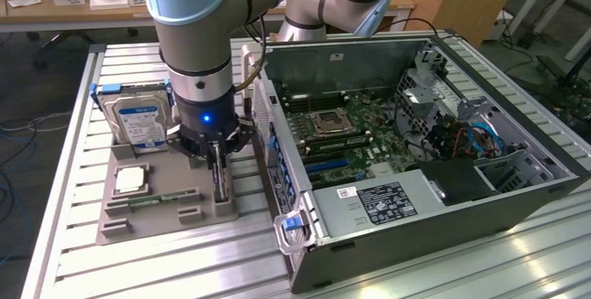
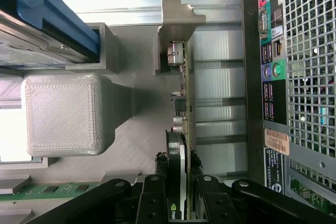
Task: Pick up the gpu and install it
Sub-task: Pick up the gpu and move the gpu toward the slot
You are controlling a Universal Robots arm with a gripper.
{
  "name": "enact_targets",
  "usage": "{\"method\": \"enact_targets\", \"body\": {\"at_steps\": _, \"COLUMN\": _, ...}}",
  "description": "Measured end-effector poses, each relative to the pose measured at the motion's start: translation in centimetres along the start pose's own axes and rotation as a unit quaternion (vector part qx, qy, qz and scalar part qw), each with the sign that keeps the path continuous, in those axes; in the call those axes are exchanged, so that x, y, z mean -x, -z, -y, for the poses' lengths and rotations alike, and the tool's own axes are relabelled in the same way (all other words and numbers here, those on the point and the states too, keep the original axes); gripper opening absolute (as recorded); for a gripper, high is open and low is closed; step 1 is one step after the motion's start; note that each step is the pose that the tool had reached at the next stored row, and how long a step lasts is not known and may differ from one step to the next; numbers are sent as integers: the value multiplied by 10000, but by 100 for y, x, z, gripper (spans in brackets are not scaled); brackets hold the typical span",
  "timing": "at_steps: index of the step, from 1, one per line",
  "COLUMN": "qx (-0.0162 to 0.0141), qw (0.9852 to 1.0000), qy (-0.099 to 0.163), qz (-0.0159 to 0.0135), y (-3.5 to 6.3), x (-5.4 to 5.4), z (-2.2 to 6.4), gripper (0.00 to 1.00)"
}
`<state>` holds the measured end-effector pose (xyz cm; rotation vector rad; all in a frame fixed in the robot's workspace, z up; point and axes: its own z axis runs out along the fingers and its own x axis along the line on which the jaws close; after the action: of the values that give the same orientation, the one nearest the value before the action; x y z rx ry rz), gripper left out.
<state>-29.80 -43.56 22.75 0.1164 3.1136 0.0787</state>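
The gripper pinched the upper edge of the gpu, which stood on edge in the gray tray. A narrow strip of bare table separated it from the computer case (the hard drive stood well apart).

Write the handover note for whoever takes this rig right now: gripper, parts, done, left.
Gripper: jaws closed on either side of the gpu, a thin flat dark card with a brownish circuit-board back, gripping it from above.
Gpu: stands on edge in its holder on the grey plastic parts tray, next to the open black-and-silver computer case.
Done: arm lowered to the card, grasp made.
Left: card not yet lifted out of the tray and not yet seated on the green motherboard inside the case.
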Motion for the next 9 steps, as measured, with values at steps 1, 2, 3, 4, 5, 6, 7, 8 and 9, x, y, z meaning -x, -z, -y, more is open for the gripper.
{"method": "enact_targets", "body": {"at_steps": 1, "qx": 0, "qw": 10000, "qy": 0, "qz": 0, "y": 0, "x": 0, "z": 0, "gripper": 27}}
{"method": "enact_targets", "body": {"at_steps": 2, "qx": 0, "qw": 10000, "qy": 0, "qz": 0, "y": 0, "x": 0, "z": 0, "gripper": 27}}
{"method": "enact_targets", "body": {"at_steps": 3, "qx": 0, "qw": 10000, "qy": 0, "qz": 0, "y": 0, "x": 0, "z": 0, "gripper": 27}}
{"method": "enact_targets", "body": {"at_steps": 4, "qx": 0, "qw": 10000, "qy": 0, "qz": 0, "y": 0, "x": 0, "z": 0, "gripper": 27}}
{"method": "enact_targets", "body": {"at_steps": 5, "qx": 0, "qw": 10000, "qy": 0, "qz": 0, "y": 0, "x": 0, "z": 0, "gripper": 27}}
{"method": "enact_targets", "body": {"at_steps": 6, "qx": 1, "qw": 10000, "qy": 0, "qz": 1, "y": 0, "x": -1, "z": 0, "gripper": 27}}
{"method": "enact_targets", "body": {"at_steps": 7, "qx": 1, "qw": 10000, "qy": 0, "qz": 2, "y": 3, "x": -1, "z": 0, "gripper": 27}}
{"method": "enact_targets", "body": {"at_steps": 8, "qx": 0, "qw": 10000, "qy": 0, "qz": 1, "y": 13, "x": -1, "z": 0, "gripper": 27}}
{"method": "enact_targets", "body": {"at_steps": 9, "qx": 0, "qw": 10000, "qy": 0, "qz": 0, "y": 28, "x": -1, "z": -1, "gripper": 27}}
